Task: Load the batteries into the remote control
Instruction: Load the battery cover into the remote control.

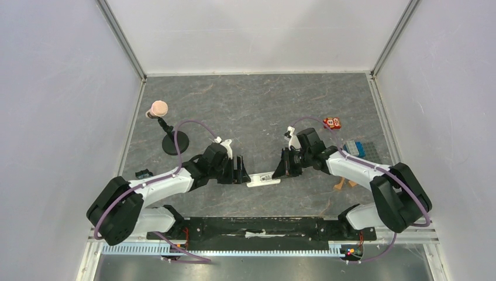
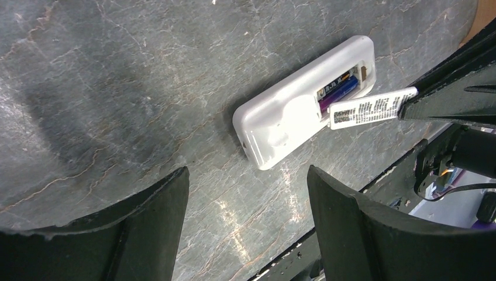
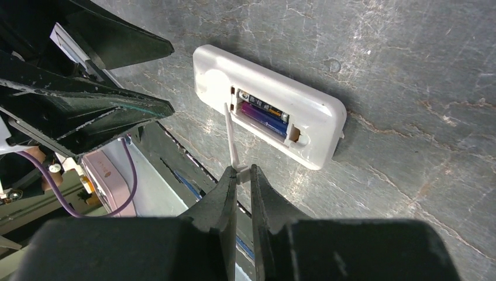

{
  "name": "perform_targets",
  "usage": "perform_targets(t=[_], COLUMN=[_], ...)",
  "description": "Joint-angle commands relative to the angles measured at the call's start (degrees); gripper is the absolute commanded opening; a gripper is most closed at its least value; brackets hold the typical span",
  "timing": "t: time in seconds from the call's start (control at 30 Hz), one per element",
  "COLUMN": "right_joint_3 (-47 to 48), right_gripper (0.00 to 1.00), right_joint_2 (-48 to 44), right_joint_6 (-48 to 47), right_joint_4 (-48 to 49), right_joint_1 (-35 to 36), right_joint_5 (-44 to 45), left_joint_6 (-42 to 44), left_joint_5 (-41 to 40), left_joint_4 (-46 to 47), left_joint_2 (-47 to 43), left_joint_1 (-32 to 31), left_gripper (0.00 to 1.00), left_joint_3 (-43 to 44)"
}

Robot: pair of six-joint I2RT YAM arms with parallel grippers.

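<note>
The white remote control [image 1: 263, 180] lies back-up on the grey table between my two grippers. Its bay is uncovered, and purple-blue batteries [image 3: 266, 116] lie inside it, also seen in the left wrist view [image 2: 339, 91]. My right gripper [image 3: 244, 171] is shut on the edge of the thin white battery cover [image 3: 232, 137]. It holds the cover tilted up, with the far edge at the bay's rim. The cover's label shows in the left wrist view [image 2: 371, 109]. My left gripper [image 2: 247, 175] is open and empty, just short of the remote's [image 2: 286, 123] closed end.
A black stand [image 1: 175, 142] with a pink-topped arm is at the back left. A small red block [image 1: 332, 123], a blue ridged box [image 1: 354, 147] and tan wooden pieces [image 1: 345, 184] are on the right. A small black item [image 1: 143, 174] lies at the left edge.
</note>
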Motion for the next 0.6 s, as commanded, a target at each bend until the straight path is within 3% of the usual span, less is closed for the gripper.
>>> perform_targets(t=[0.0,0.57], right_joint_3=[1.64,1.55], right_gripper=[0.00,0.00], right_joint_2=[1.14,3.38], right_joint_6=[0.56,2.54], right_joint_4=[2.56,4.26], right_joint_1=[-0.31,-0.80], right_joint_5=[-0.65,0.53], left_joint_6=[-1.16,-0.80], left_joint_5=[0.93,1.24], left_joint_4=[2.30,2.72], left_joint_2=[0.90,2.58], left_joint_1=[0.08,0.08], left_gripper=[0.79,0.79], left_joint_3=[0.66,1.27])
